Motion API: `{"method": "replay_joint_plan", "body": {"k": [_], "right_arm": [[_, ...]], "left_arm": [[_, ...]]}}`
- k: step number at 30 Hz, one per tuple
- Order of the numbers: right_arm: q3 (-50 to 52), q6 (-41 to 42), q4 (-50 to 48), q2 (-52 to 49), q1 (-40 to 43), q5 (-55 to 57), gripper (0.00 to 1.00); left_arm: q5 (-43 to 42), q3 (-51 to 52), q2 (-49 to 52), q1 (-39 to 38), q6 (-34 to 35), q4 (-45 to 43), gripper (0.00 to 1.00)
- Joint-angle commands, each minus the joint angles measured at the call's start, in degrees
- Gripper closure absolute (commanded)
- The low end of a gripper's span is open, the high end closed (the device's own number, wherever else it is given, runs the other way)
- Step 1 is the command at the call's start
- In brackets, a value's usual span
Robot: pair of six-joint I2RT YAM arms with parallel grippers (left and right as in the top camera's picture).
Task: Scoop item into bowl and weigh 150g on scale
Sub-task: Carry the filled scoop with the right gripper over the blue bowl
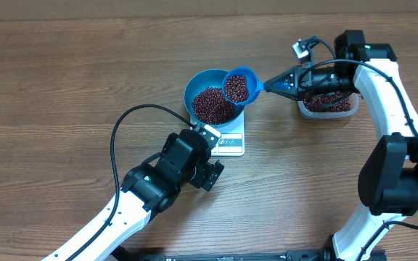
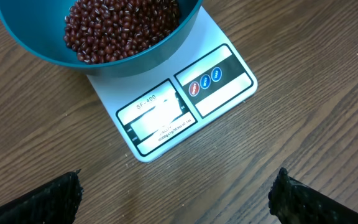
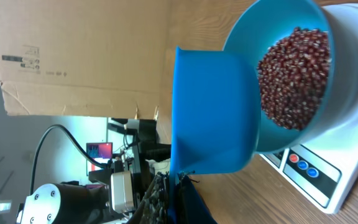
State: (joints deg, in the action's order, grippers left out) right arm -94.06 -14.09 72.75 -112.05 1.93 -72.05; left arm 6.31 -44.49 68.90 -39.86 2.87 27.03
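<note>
Left gripper [image 2: 178,202]: nearest the arm bases, jaws spread wide and holding nothing, hovering over bare table [image 1: 49,72] just in front of the scale; its 2 dark fingertips show at the bottom corners of the left wrist view
Scale [image 1: 231,143]: white, flat on the table, front panel facing the left gripper, with 1 red and 2 blue round buttons; the display is too washed out to read
Bowl [image 1: 194,88]: deep blue, sitting on the scale and covering its rear part, front panel left showing
Beans [image 1: 212,107]: dark red-brown heap in the bottom of the bowl; a smaller load lies in the scoop and more in the tub
Scoop [image 1: 238,87]: blue, raised over the bowl's right rim, open side up
Right gripper [image 1: 271,85]: fingers clamped on the scoop's handle, reaching in from the right
Tub [image 1: 329,109]: clear plastic, right of the scoop, partly under the right gripper, apart from the scale
</note>
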Motion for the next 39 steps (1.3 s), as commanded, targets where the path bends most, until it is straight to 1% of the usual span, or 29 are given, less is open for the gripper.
{"method": "replay_joint_plan", "body": {"k": [1, 8, 16, 19, 24, 27, 29, 35, 39], "right_arm": [[-1.7, 2.4, -1.3, -0.1, -1.8, -2.6, 0.96], [-2.0, 2.3, -1.5, -0.1, -2.9, -2.1, 0.96], [-2.0, 2.3, -4.1, -0.1, -3.1, -0.5, 0.96], [-2.0, 3.9, -4.2, -0.1, -3.1, 1.4, 0.96], [-2.0, 5.2, -4.7, -0.1, -4.7, 1.5, 0.96], [-2.0, 7.6, -5.9, -0.1, -6.0, 1.5, 0.96], [-2.0, 10.4, -8.7, -0.1, -7.0, 1.5, 0.96], [-2.0, 16.2, -14.6, -0.1, -7.1, 1.5, 0.96], [-2.0, 19.5, -16.1, -0.1, -7.1, 4.9, 0.96]], "left_arm": [[0.7, 0.5, 0.4, 0.1, 0.3, 0.0, 0.00], [0.7, 0.5, 0.4, 0.1, 0.3, 0.0, 0.00], [0.7, 0.5, 0.4, 0.1, 0.3, 0.0, 0.00], [0.7, 0.5, 0.4, 0.1, 0.3, 0.0, 0.00], [0.7, 0.5, 0.4, 0.1, 0.3, 0.0, 0.00], [0.7, 0.5, 0.4, 0.1, 0.3, 0.0, 0.00], [0.7, 0.5, 0.4, 0.1, 0.3, 0.0, 0.00], [0.7, 0.5, 0.4, 0.1, 0.3, 0.0, 0.00], [0.7, 0.5, 0.4, 0.1, 0.3, 0.0, 0.00]]}}
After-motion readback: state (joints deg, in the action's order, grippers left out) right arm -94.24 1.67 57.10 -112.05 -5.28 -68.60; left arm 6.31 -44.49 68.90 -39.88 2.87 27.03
